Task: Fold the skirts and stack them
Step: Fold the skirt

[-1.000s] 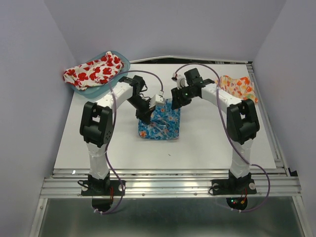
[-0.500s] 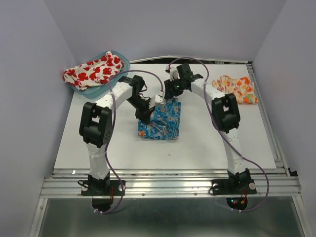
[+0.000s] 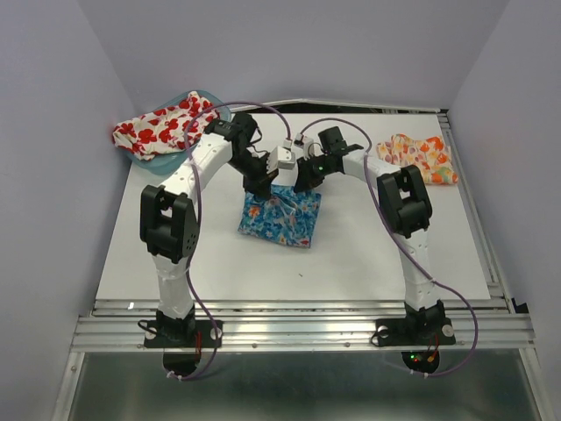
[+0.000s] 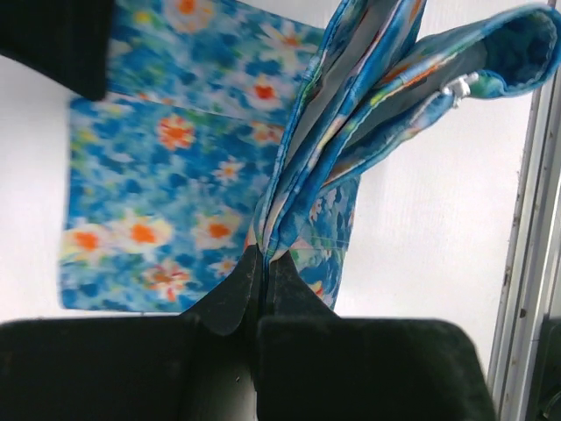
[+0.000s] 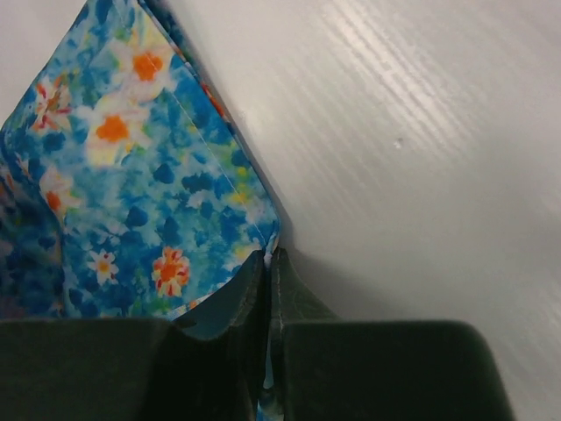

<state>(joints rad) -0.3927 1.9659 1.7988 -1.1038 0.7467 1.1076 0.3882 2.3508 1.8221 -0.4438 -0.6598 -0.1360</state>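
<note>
Both claws are found clamped on cloth. The left claw is closed on a bunched fold of the blue skirt, with several layers rising out of the pressed-together jaws. The right claw is closed on a thin edge of the same skirt, and no gap is visible between its fingertips.

One second ago the right claw was held apart from the skirt, to its right. Half a second ago it was being brought toward the far right corner. A grip is now recorded there. Over the same interval the left claw is seen to have been drawn up and toward the far side, and the near left corner of the skirt is noted slightly shifted on the worktop.

The far part of the skirt is thus held at two points but raised only by the left claw, while the near part is left lying flat at the centre of the worktop. The two-handed grasp is judged complete, so a fold of the far edge toward the near edge can be begun. Folding is not finished and stacking is not started.

The white skirt is noted crumpled at the far left, draped over the teal tub. The orange-yellow skirt is noted at the far right, well apart. Only the orange-yellow one is folded.
</note>
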